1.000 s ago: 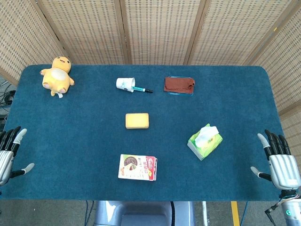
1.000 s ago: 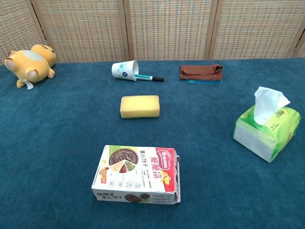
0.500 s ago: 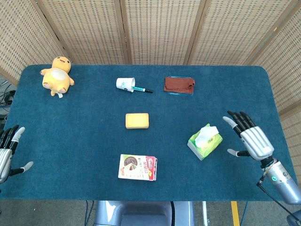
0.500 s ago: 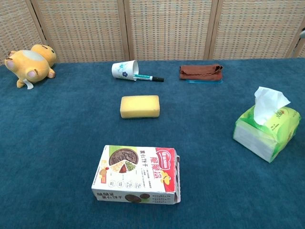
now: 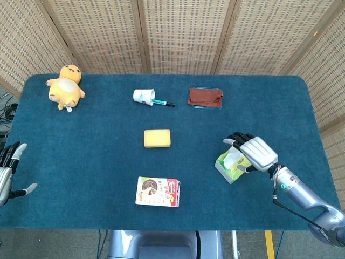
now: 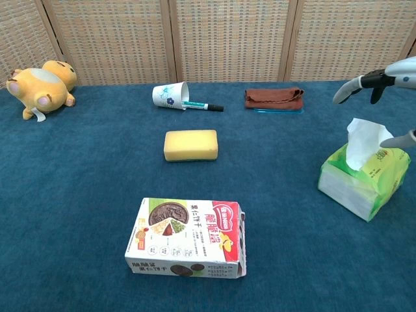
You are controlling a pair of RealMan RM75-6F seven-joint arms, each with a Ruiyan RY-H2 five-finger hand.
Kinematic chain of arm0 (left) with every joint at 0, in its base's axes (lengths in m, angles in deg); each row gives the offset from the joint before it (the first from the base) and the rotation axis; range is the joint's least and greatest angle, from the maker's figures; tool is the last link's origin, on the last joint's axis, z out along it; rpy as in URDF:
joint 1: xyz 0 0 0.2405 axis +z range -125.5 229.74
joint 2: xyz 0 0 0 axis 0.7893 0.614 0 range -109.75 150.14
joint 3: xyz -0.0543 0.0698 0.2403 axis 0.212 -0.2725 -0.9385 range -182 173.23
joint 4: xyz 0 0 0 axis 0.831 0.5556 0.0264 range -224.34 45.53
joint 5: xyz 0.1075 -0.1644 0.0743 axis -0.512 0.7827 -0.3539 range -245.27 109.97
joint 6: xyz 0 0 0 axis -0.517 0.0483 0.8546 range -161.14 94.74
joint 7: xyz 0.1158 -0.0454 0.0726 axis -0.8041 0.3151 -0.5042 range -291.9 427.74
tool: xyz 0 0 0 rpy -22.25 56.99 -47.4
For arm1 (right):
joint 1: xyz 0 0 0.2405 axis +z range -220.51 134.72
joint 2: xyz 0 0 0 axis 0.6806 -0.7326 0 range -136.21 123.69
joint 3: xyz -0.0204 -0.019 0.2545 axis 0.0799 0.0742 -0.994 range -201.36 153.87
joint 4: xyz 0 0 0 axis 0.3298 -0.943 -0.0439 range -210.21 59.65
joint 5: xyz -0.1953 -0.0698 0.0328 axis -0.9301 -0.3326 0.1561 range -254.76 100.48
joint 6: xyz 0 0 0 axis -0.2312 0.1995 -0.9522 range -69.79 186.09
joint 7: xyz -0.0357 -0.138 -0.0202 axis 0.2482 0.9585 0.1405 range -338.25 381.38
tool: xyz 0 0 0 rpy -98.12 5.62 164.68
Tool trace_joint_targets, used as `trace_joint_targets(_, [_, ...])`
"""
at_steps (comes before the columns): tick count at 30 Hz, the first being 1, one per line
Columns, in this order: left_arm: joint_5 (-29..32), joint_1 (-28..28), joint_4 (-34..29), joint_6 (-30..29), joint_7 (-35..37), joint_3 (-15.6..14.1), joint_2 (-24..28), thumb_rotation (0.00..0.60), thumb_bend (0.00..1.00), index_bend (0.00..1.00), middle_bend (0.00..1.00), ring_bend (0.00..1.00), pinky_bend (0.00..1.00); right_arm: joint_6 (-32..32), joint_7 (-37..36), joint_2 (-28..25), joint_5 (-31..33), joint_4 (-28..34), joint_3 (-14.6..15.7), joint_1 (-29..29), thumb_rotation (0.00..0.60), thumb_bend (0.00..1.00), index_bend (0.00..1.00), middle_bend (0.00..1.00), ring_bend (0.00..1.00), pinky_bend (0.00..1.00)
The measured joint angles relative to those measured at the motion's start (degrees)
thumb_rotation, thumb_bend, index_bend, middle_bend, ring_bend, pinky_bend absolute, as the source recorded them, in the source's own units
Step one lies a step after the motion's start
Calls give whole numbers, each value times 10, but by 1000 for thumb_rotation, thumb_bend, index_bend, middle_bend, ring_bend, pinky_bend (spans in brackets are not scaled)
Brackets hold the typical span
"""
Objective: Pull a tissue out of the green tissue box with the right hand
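Green tissue box (image 6: 361, 182), right side of blue tabletop (image 5: 97, 156), tilted, white tissue (image 6: 364, 140) poking up from its top. Nearest of all, a printed snack box (image 6: 187, 238) flat near front edge, well left of tissue box. Right hand (image 5: 253, 151) poised directly over tissue box, fingers (image 6: 353, 87) spread and holding nothing; whether touching the tissue, impossible to tell. Left hand (image 5: 6, 175) at far left edge of tabletop, fingers apart, holding nothing, well away from everything. Farther back, yellow sponge (image 5: 157, 138) lying flat mid-tabletop. Beyond that, white paper cup (image 6: 170, 95) tipped on its side, marker (image 6: 201, 104) lying at its mouth and pointing right. Right of marker, brown cloth (image 5: 205, 97) folded on a clear tray (image 6: 278, 111). Far left corner, yellow plush toy (image 5: 66, 86) on its back.
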Motion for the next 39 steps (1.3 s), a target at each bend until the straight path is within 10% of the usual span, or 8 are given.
trace_joint_targets(12, [6, -3, 2, 7, 9, 2, 3, 600, 0, 0, 0, 0, 0, -10, 44, 51, 34, -26, -4, 21, 600, 620, 664, 673, 587, 584])
trace_joint_targets(24, [9, -5, 1, 11, 15, 2, 7, 600, 0, 0, 0, 0, 0, 53, 21, 50, 25, -25, -15, 23, 600, 620, 673, 686, 604, 611])
trace_joint_targets(39, [22, -10, 7, 20, 33, 10, 11, 600, 0, 0, 0, 0, 0, 13, 120, 26, 132, 48, -138, 115, 600, 620, 674, 686, 604, 611])
